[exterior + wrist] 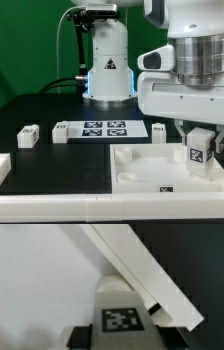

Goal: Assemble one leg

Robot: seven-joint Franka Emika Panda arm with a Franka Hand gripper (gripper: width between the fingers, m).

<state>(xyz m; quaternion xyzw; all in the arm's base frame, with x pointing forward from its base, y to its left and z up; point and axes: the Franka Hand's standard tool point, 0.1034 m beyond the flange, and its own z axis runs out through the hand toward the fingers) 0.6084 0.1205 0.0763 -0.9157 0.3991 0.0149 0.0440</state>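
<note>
Clamping the leg (120,318), gripper (199,142) fingers largely cropped

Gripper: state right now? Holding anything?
Gripper: jaws closed, holding a leg.

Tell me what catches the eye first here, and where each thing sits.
The gripper at the exterior view's right stands out first, shut on a leg at the far right part of the white tray; the wrist view shows that leg close beside the tray's raised rim. Behind them the marker board lies flat on the dark table, with a loose leg toward the exterior view's left.
</note>
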